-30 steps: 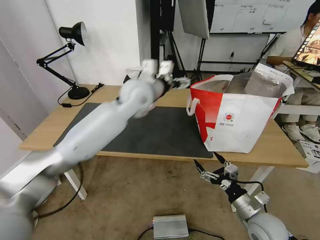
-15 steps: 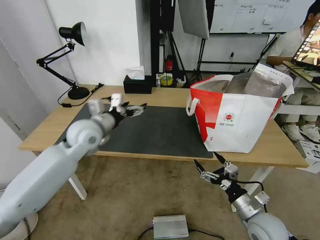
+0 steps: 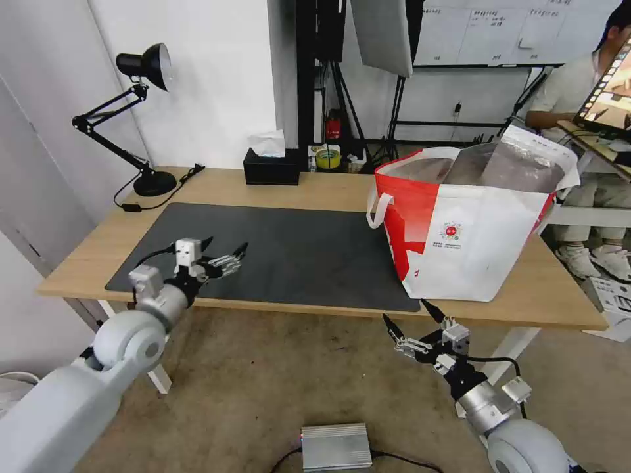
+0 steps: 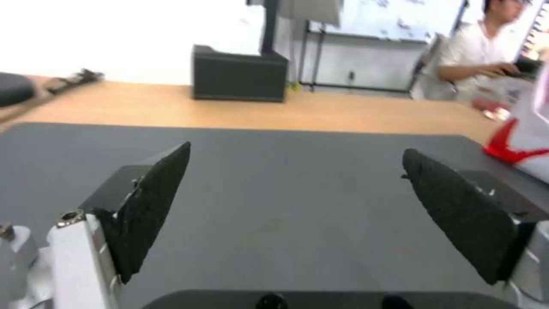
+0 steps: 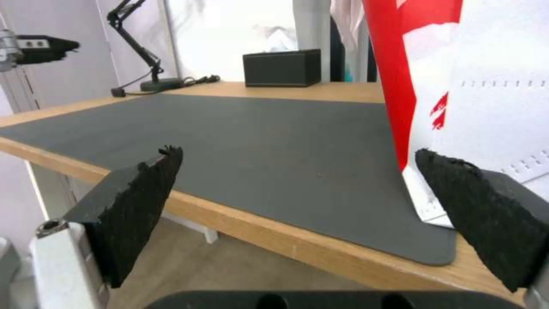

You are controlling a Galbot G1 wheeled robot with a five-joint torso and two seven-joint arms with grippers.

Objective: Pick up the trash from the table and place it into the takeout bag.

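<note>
The takeout bag (image 3: 473, 223), white and red with a foil lining, stands upright on the right half of the table (image 3: 315, 185). No trash is in view on the table or on the dark mat (image 3: 309, 249). My left gripper (image 3: 227, 244) hovers open and empty just above the mat's front left part. In the left wrist view its fingers (image 4: 154, 206) frame bare mat (image 4: 286, 193). My right gripper (image 3: 405, 311) hangs open and empty just off the table's front edge, in front of the bag. The right wrist view shows the bag's side (image 5: 486, 86) close by.
A black desk lamp (image 3: 141, 66) with its cable stands at the back left corner. A black tissue box (image 3: 271, 167) sits at the back edge. On the floor in front of me lies a silver box (image 3: 335, 447).
My left arm has swung from high up near the bag's mouth down and back to the mat's front left part, with the gripper open. The right arm has not moved.
</note>
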